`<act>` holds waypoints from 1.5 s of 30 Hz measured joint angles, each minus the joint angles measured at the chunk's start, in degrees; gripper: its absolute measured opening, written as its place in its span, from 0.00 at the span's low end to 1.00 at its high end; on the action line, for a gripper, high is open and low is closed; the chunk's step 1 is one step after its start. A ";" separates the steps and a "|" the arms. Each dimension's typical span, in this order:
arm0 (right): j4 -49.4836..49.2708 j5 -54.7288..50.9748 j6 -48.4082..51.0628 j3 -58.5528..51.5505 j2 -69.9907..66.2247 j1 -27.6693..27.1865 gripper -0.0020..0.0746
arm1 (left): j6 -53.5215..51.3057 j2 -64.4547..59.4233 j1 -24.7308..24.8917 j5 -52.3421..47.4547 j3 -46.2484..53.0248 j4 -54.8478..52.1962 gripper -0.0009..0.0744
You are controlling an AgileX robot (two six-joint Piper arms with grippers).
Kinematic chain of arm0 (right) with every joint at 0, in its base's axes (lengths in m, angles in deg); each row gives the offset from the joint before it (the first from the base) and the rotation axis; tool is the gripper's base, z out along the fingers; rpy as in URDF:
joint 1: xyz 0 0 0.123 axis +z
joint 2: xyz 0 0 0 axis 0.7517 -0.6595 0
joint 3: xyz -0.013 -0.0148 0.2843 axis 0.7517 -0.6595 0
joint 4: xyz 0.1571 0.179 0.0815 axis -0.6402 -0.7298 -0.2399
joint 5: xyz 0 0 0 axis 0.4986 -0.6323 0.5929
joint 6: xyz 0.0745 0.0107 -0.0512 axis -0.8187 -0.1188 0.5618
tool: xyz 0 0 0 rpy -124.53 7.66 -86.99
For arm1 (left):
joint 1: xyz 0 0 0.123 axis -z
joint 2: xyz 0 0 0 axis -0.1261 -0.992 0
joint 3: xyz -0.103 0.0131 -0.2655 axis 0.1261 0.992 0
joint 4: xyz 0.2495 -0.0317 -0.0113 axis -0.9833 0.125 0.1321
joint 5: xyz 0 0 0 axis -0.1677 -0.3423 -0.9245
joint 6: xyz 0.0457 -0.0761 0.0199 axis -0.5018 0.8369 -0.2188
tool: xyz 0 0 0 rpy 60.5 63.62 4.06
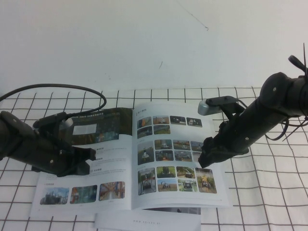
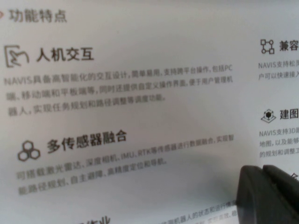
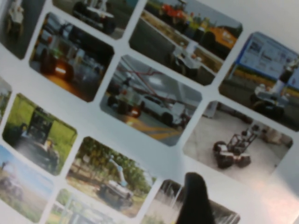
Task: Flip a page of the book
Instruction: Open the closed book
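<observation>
The book lies open on the checked cloth. Its left page has a dark top banner and Chinese text. The page on the right is glossy white with rows of small vehicle photos and lies flat; it fills the right wrist view. My left gripper is shut and empty, its tips resting on the left page's text. My right gripper is down on the photo page near its outer right edge; a dark part of it lies over the photos.
A second white printed sheet sticks out from under the book at the front edge. A white cloth with a black grid covers the table. A black cable loops behind the left arm. A white wall stands behind.
</observation>
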 joint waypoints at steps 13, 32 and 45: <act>-1.41 -0.14 -3.65 0.65 -1.68 -0.10 0.65 | 0.21 -0.10 0.00 -0.11 -0.09 0.00 0.01; -32.28 -2.55 15.03 0.55 -2.75 -0.17 0.65 | -0.83 -0.10 0.00 -0.19 -0.09 0.34 0.01; 1.98 -6.30 -7.17 7.59 -0.40 -0.17 0.65 | -0.83 -0.21 0.00 -0.19 -0.09 1.09 0.01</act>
